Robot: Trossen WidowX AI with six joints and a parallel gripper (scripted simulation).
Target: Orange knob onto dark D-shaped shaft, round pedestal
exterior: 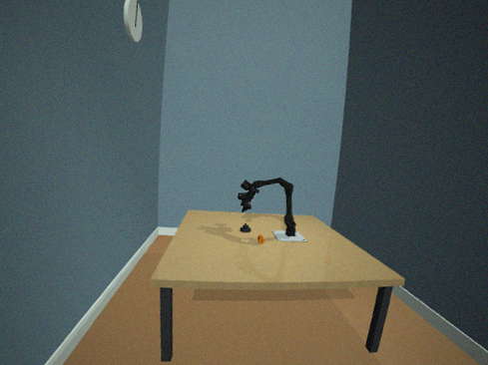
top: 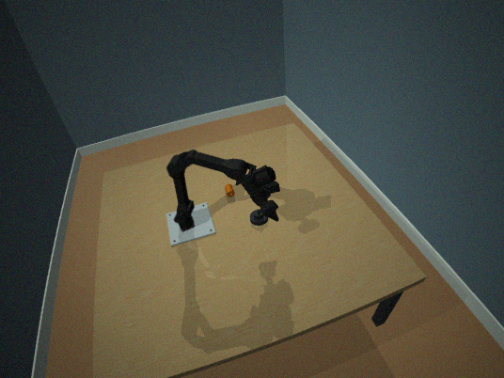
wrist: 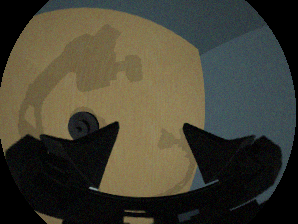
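Note:
The orange knob (top: 229, 190) (exterior: 261, 239) lies on the table, apparently on its side, between the arm's base and the pedestal but off to one side. It is out of sight in the wrist view. The round dark pedestal (top: 256, 221) (exterior: 245, 229) (wrist: 74, 121) stands on the table with its short shaft pointing up; the shaft's flat side cannot be made out. My gripper (top: 271, 212) (exterior: 245, 209) (wrist: 152, 125) is wide open and empty. It hangs above the table near the pedestal, which shows beyond the left finger in the wrist view.
The arm stands on a pale base plate (top: 204, 228) (exterior: 281, 237) with bolts at its corners. The wooden table (top: 141, 282) (exterior: 207, 269) (wrist: 150, 90) carries several arm shadows. Its far edge and the blue-grey walls show in the wrist view.

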